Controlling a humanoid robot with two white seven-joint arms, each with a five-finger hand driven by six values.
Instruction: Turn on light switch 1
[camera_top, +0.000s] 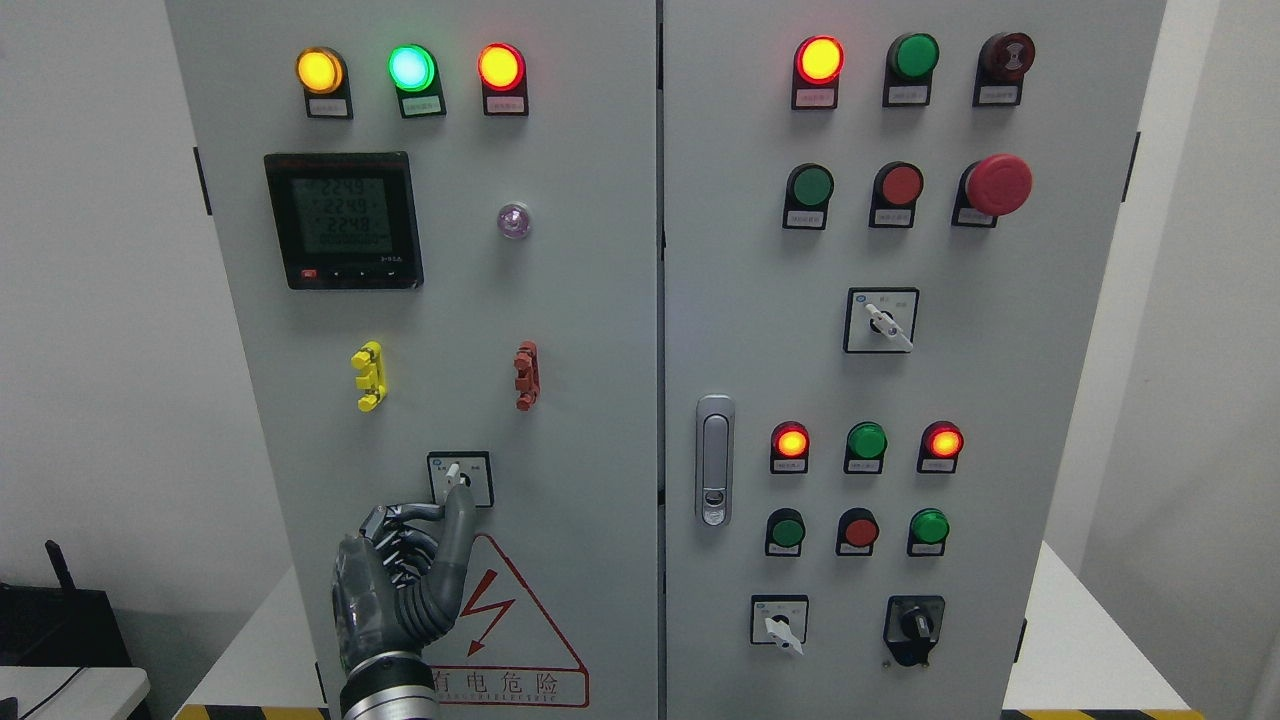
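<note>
The grey control cabinet (560, 330) has two doors. Low on the left door sits a small rotary switch (454, 472) in a black square frame, its white knob pointing up and slightly left. My left hand (445, 505) rises from the bottom edge just below it. One long digit reaches up and its tip touches the lower end of the knob. The other fingers (400, 530) are curled in toward the palm and grasp nothing. The right arm does not show.
Above the switch are yellow (368, 376) and red (526, 375) clips, a digital meter (343, 220) and three lit lamps. The right door carries a latch handle (714, 460), more lamps, push buttons, a red emergency button (998, 184) and three further rotary switches. A warning triangle (510, 640) lies beside my wrist.
</note>
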